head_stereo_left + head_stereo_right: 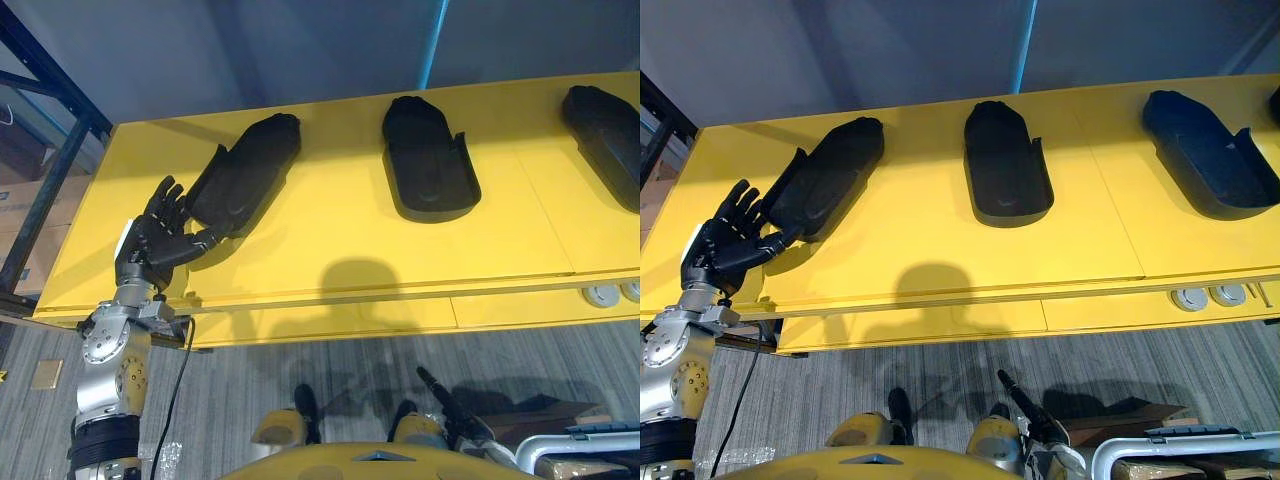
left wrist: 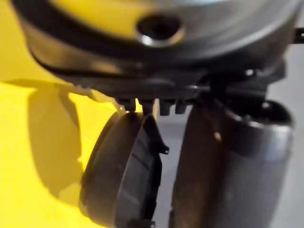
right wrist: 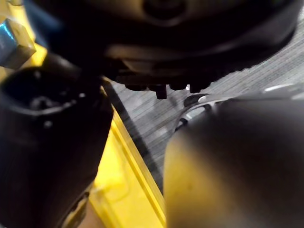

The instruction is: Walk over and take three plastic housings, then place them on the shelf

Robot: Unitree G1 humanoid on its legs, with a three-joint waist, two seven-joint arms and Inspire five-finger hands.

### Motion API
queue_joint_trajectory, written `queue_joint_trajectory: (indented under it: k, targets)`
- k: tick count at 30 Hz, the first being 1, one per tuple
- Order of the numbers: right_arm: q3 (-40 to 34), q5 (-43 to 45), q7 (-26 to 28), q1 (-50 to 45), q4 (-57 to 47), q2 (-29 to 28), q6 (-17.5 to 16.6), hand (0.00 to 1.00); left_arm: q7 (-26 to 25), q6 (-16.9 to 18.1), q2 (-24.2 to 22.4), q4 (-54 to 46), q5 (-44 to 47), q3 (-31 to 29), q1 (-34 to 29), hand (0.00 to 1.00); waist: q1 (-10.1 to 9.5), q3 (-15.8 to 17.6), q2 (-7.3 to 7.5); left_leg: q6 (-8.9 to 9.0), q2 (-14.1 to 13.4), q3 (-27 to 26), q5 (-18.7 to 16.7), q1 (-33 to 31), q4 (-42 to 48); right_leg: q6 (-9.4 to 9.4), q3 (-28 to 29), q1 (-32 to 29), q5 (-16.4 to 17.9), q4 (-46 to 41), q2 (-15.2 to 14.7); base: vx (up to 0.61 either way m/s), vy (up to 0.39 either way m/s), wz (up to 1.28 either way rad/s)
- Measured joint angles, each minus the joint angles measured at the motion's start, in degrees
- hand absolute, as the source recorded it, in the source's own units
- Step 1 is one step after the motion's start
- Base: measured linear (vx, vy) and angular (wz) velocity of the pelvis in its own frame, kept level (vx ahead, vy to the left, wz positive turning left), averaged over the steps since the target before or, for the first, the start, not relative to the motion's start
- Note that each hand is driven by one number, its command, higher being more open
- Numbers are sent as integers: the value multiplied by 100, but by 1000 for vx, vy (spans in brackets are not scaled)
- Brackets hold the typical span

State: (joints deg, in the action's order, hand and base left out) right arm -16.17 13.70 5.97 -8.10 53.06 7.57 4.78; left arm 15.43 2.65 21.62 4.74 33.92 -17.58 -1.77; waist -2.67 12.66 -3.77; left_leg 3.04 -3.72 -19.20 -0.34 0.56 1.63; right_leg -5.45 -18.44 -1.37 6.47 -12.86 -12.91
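Three black plastic housings lie on the yellow shelf board (image 1: 330, 250): a left one (image 1: 245, 175), a middle one (image 1: 428, 160) and a right one (image 1: 1205, 150) near the right edge. My left hand (image 1: 155, 240) is at the near end of the left housing, fingers straight and spread, thumb reaching against the housing's end. In the left wrist view that housing (image 2: 123, 175) stands close beside the thumb (image 2: 228, 166). My right hand (image 3: 166, 38) is a dark blur over grey floor and a yellow edge.
A dark blue rack frame (image 1: 50, 150) stands at the left with cardboard boxes behind it. A blue pole (image 1: 432, 40) rises behind the board. Two white round parts (image 1: 605, 295) sit under the front edge at the right. Grey carpet lies below.
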Motion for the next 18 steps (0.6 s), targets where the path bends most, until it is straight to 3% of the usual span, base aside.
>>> queue_joint_trajectory:
  k: [18]
  targets:
    - [0, -48, 90, -15, -12, 1, -1, 100, 293, 98, 13, 430, -14, 303, 243, 100, -18, -19, -1, 28, -7, -154, -106, 51, 64, -14, 130, 21, -17, 38, -28, -2, 9, -3]
